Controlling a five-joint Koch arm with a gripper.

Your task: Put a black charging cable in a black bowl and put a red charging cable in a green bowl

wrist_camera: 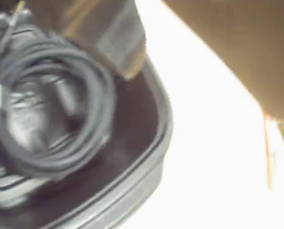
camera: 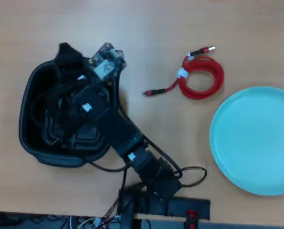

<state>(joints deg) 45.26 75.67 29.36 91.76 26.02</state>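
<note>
Overhead, the arm [camera: 118,131] reaches from its base at the near edge of the counter [camera: 146,19] up and to the left, over the black bowl [camera: 29,95], which sits toward the left edge. The end effector [camera: 106,64] is over the bowl's upper right rim in that view; its jaws are not clearly separable there, and the wrist view is blurred, so I cannot tell whether it is wide or narrow. One tan, blurred finger [wrist_camera: 103,33] hangs above the bowl's wall in the wrist view.

The black charging cable [wrist_camera: 51,109] lies coiled inside the black bowl, resting on the floor near the bowl's curved wall; in the wrist view nothing grips it. From above it is hard to pick out against the dark interior and the arm covers part of the bowl.

The red charging cable [camera: 199,76] lies on the bare counter toward the far edge, right of centre, coiled with a white tie and both plug ends sticking out. The green bowl [camera: 256,138] sits at the right edge, just beside the red coil but not touching it, and holds nothing
</note>
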